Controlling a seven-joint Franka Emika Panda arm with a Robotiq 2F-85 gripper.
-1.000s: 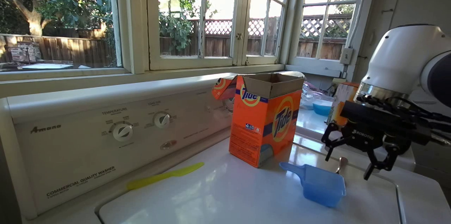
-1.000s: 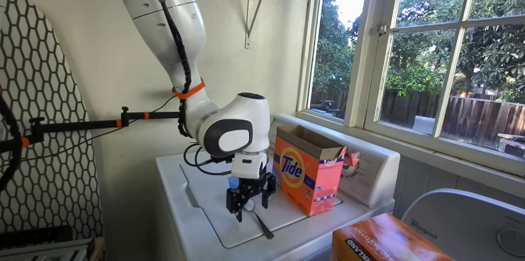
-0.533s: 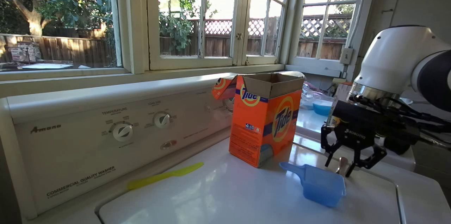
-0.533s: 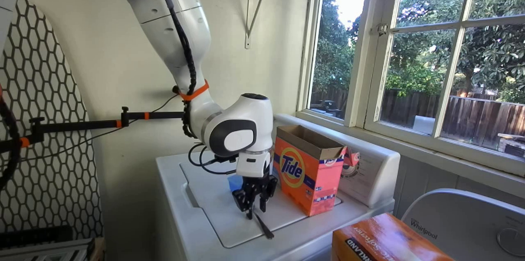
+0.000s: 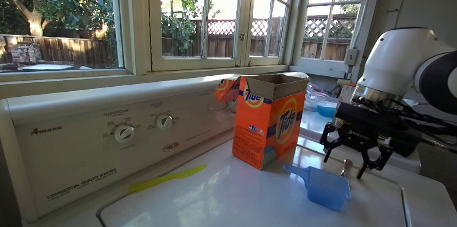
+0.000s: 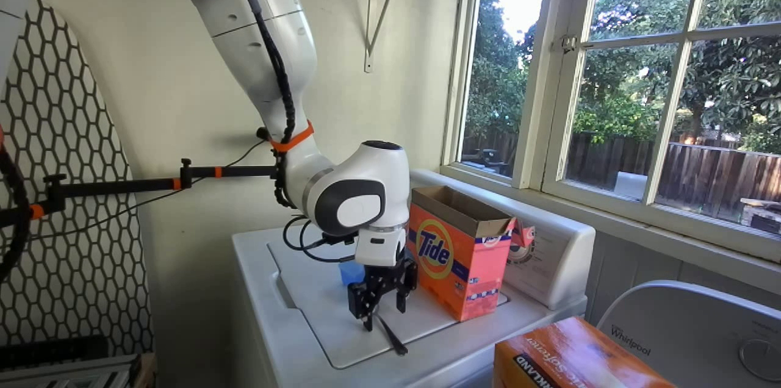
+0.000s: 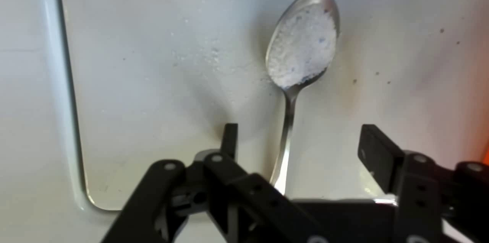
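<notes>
The black two-fingered gripper (image 7: 298,125) has just pinched inward and spread again, its jaws now parted astride the handle of the silvery metal spoon (image 7: 291,97), so the spoon is not held yet, lying heaped with blue-flecked white powder (image 7: 303,44) near a rounded corner of the white washer lid (image 7: 145,82). The handle's tip is hidden beneath the gripper in the wrist view, and I can't quite judge how closely it hangs over the lid.

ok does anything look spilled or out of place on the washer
Yes: in the wrist view, loose grains lie scattered on the lid around the spoon, which holds white powder, so it looks like a small spill. The Tide box stands upright, its flap sticking out.
</notes>
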